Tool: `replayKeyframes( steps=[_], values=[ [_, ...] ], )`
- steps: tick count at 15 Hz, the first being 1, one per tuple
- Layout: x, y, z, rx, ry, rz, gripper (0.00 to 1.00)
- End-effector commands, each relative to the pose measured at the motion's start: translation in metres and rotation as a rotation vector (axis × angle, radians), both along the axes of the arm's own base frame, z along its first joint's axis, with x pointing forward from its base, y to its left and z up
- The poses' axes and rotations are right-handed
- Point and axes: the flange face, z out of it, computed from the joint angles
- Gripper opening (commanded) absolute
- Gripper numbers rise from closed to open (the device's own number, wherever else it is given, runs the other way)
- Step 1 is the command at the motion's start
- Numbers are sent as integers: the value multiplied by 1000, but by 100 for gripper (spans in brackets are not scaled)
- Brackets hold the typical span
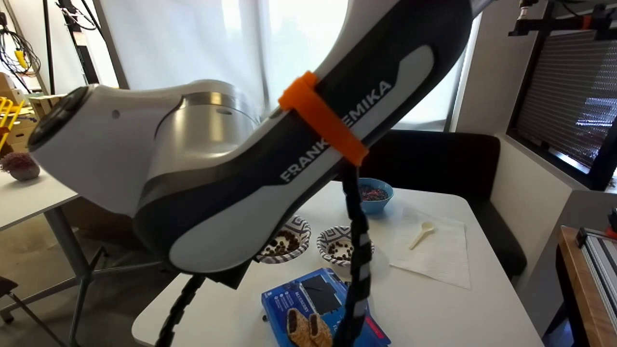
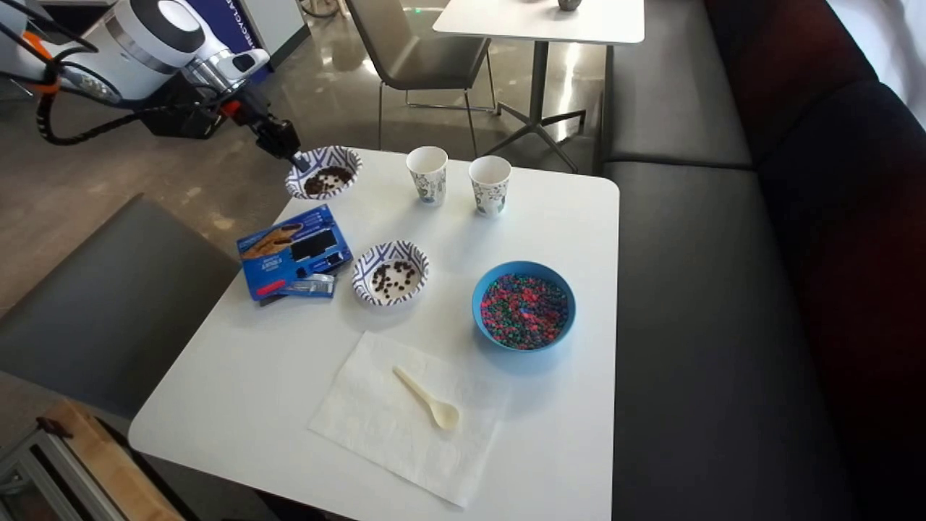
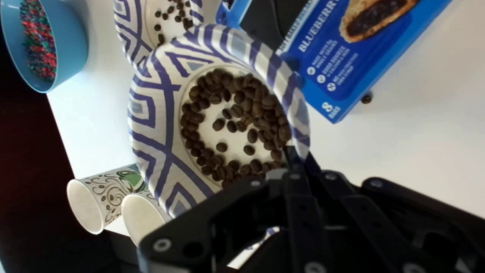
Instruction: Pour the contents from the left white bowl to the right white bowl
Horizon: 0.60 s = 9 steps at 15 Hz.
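smooth paper, satin metal

the left white bowl (image 3: 153, 129) and right white bowl (image 2: 391, 250) look like smooth paper; the box (image 2: 282, 264) smooth printed card, the napkin (image 2: 391, 428) matt paper, the joint collar (image 1: 208, 126) satin metal, the floor (image 2: 325, 94) shiny.

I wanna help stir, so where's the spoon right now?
In an exterior view, the spoon lies on the white napkin in the lower middle of the picture, below and left of the blue bowl.

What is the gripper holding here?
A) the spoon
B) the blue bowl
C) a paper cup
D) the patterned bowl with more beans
D: the wrist view shows the gripper pinching the rim of the left white bowl, which has more beans than the right white bowl.
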Motion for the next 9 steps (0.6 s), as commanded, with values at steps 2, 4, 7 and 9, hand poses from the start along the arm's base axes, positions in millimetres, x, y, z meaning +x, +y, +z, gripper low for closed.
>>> replayKeyframes(
  steps=[2, 4, 7, 9],
  values=[
    [-24, -49, 3, -42, -11, 91, 1],
    [-34, -67, -7, -48, -21, 120, 1],
    [-60, -91, -25, -43, -20, 129, 1],
    [-81, -108, -35, -42, -26, 135, 1]
  ],
)
